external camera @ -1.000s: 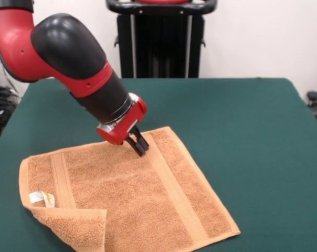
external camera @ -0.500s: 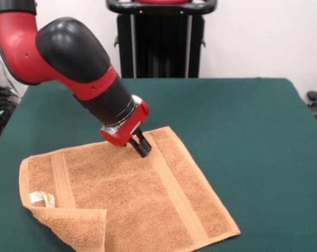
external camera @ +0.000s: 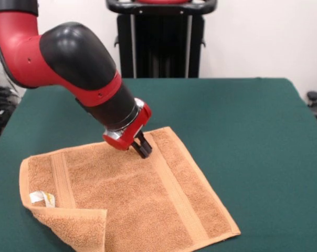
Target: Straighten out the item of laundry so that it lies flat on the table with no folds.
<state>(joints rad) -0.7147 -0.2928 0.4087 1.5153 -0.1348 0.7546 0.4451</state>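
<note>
At the left of the front view, the small orange-tan terry hand towel [external camera: 132, 202] lies spread on the large dark green felt-topped table [external camera: 253, 136], toward its near left part. Its near left corner is folded over onto the towel's top, forming a triangular flap [external camera: 77, 227]. Just above the flap, a small white tag with yellow print [external camera: 42, 198] shows at the towel's left edge. A woven border band runs near that left edge, and another runs diagonally nearer the right edge. The red and black robot arm [external camera: 69, 63] comes in from the upper left, tilted down to the right. Its black gripper [external camera: 142, 148] sits at the towel's far edge, near the far corner, with the fingers drawn narrowly together; whether they pinch any cloth cannot be told.
</note>
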